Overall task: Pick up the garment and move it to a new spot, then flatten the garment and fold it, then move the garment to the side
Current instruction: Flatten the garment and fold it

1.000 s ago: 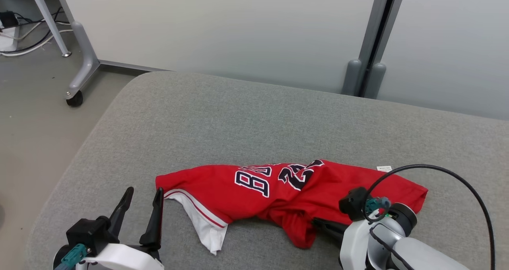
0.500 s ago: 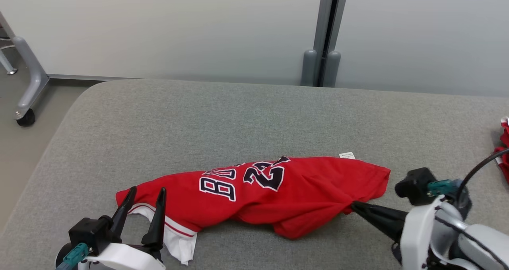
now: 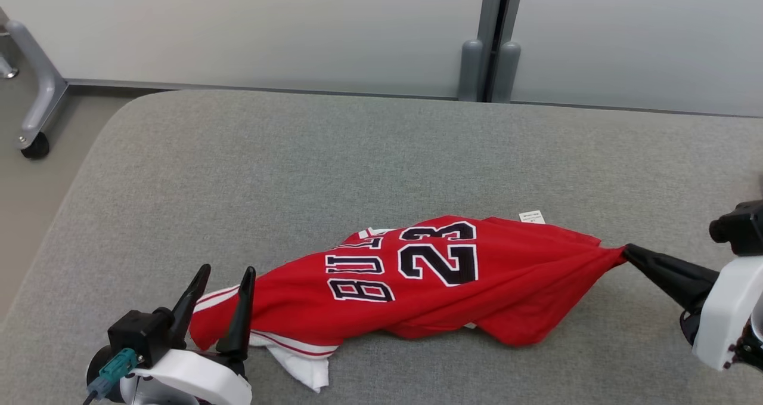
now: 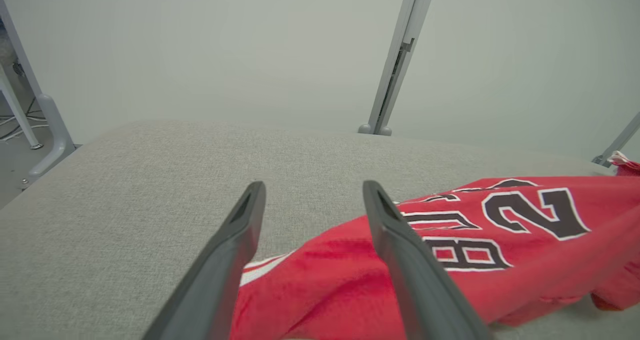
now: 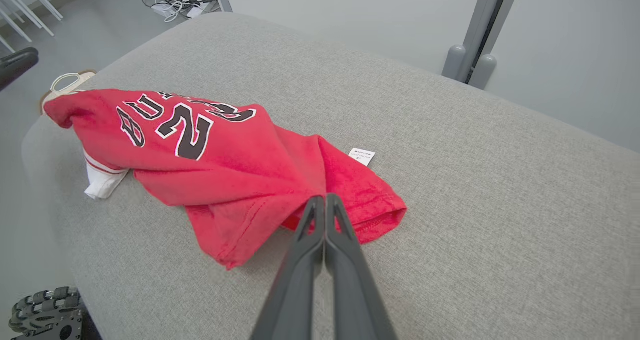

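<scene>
Grey cushion [image 3: 381,154] open behind garment [image 3: 417,274]; right tool [image 3: 627,252] pinching its right edge; left tool [image 3: 228,269] spread over left end.

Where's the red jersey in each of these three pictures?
Head view: jersey lower middle, on the cushion.
Left wrist view: lower right.
Right wrist view: left of centre, hem pinched by the right gripper.
Shared landmark: the grey post behind the cushion.

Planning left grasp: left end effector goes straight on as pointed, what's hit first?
Probably the far cushion or the panel behind it, not the red jersey, whose end lies below the left end effector's open fingers; exact height is unclear.
</scene>
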You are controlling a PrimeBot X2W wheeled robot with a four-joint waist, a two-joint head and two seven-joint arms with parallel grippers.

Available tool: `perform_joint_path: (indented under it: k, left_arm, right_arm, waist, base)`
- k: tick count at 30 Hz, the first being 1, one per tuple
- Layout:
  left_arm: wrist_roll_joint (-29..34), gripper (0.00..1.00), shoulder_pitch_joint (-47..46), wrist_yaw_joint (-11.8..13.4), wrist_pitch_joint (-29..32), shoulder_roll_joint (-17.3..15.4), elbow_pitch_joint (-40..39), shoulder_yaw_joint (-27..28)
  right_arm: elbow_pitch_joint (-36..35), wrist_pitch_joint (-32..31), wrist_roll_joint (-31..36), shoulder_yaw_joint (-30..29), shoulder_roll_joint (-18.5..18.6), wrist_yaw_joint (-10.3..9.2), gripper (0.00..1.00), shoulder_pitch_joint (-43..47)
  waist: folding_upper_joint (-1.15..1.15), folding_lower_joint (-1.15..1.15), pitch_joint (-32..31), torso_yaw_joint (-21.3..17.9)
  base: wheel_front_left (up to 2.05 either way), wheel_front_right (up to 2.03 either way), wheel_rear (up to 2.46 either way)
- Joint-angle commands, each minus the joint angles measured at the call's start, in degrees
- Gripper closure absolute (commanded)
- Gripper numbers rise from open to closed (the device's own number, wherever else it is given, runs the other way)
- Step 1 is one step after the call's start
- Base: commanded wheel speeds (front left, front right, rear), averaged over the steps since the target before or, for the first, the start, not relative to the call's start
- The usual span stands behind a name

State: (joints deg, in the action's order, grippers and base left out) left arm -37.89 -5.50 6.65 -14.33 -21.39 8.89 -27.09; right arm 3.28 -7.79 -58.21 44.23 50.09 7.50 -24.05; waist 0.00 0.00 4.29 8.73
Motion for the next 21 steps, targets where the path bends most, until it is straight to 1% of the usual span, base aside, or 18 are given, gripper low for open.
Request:
perform_joint_path:
  k: [1,4,9,13,16,21]
  left_arm:
    - [0.2,0.0,-1.3,-0.4,0.0,-0.3,0.2,0.0]
    - [0.3,0.0,-1.9,-0.7,0.1,-0.2,0.4,-0.3]
    - [0.4,0.0,-3.9,-1.3,0.0,0.5,1.2,-0.6]
    - [0.5,0.0,-5.1,-1.8,-0.2,1.0,2.1,-0.4]
    - [0.8,0.0,-6.2,-2.3,-0.3,1.5,2.9,-0.7]
    - [1.1,0.0,-7.1,-2.8,-0.4,2.1,4.2,-0.9]
  right_arm:
    - [1.3,0.4,-0.2,-0.7,-0.5,-0.01,1.0,-0.9]
    - [2.9,-0.2,0.0,-0.3,-1.3,-0.01,1.0,-2.4]
    - [9.0,0.9,-0.1,2.4,-5.0,-0.01,1.0,-8.7]
    - [16.4,4.8,0.9,5.6,-8.5,-0.01,1.0,-15.6]
    - [22.7,7.4,0.0,8.5,-11.3,-0.01,1.0,-19.6]
    - [30.8,11.2,-1.3,13.9,-14.0,-0.01,1.0,-24.5]
  waist:
    - [0.0,0.0,1.5,1.4]
    - [0.0,0.0,2.6,2.5]
    - [0.0,0.0,5.1,4.9]
    - [0.0,0.0,7.0,5.8]
    - [0.0,0.0,7.7,6.3]
    - [0.0,0.0,7.6,6.4]
  base:
    - [0.0,0.0,0.0]
    - [0.0,0.0,0.0]
    - [0.0,0.0,0.0]
    - [0.0,0.0,0.0]
    - [0.0,0.0,0.0]
    - [0.0,0.0,0.0]
